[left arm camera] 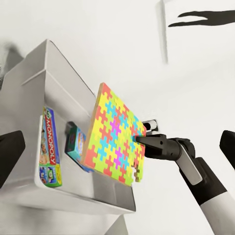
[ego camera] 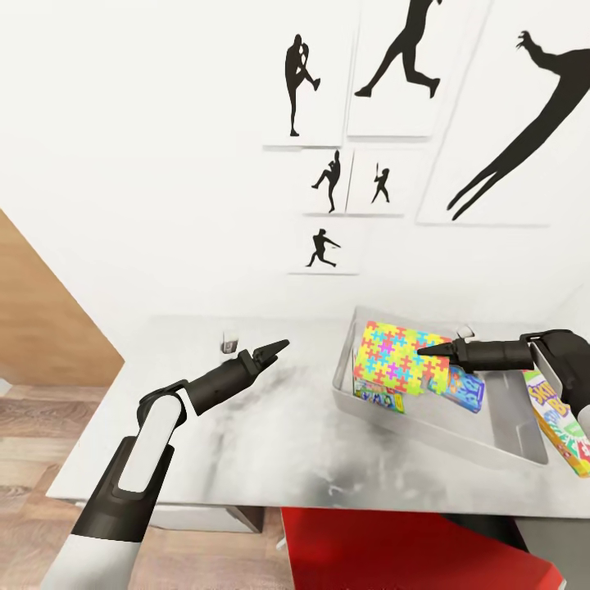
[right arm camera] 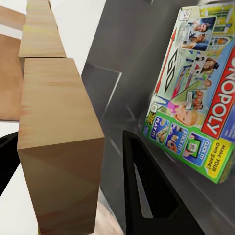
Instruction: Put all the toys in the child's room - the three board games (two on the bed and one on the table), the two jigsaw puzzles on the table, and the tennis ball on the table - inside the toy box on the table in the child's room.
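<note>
On the light grey table [ego camera: 246, 442] stands the grey toy box [ego camera: 500, 447]. A multicoloured jigsaw puzzle [ego camera: 397, 356] stands tilted on edge over it, with my right gripper [ego camera: 426, 352] shut on its upper edge; in the right wrist view its tan edge [right arm camera: 58, 147] sits between the fingers. Inside the box lie a green-edged board game [ego camera: 378, 399], labelled Monopoly [right arm camera: 196, 98], and a blue one [ego camera: 465, 390]. A yellow-orange board game [ego camera: 561, 422] lies beside the box, to its right. My left gripper [ego camera: 274, 351] hovers open over the table, left of the box.
A small grey fitting [ego camera: 231, 338] stands at the table's back edge by the white wall with black baseball silhouettes [ego camera: 328, 180]. A wooden panel [ego camera: 41, 319] rises at the left. Something red [ego camera: 393, 549] sits under the table's front edge.
</note>
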Robot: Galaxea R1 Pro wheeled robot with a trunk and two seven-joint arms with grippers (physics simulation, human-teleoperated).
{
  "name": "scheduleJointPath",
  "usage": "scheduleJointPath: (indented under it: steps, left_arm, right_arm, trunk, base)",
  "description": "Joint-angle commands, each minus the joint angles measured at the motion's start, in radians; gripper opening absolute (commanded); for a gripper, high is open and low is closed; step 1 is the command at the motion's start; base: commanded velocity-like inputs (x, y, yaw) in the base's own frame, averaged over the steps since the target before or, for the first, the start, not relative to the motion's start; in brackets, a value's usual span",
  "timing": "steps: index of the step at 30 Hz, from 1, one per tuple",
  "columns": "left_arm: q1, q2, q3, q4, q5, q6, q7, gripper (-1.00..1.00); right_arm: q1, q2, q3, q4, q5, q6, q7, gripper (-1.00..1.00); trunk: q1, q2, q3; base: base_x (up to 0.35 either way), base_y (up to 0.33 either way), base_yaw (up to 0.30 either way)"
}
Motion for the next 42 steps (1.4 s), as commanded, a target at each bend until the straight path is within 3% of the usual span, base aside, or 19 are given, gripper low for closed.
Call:
scheduleJointPath:
  steps: [1, 42]
  left_arm:
    - [-0.001, 0.0, 0.001, 0.0, 0.0, 0.005, -0.002, 1.0]
    - [-0.001, -0.001, 0.001, 0.0, 0.002, 0.006, -0.002, 1.0]
  right_arm:
    - [-0.001, -0.002, 0.006, 0.001, -0.011, 0.011, 0.0, -1.0]
    - [-0.015, -0.003, 0.005, 0.002, -0.013, 0.009, -0.005, -1.0]
  trunk:
    - [0.001, -0.002, -0.003]
    - [0.001, -0.002, -0.069]
  base:
    - [0.0, 0.0, 0.0]
    - [0.0, 0.0, 0.0]
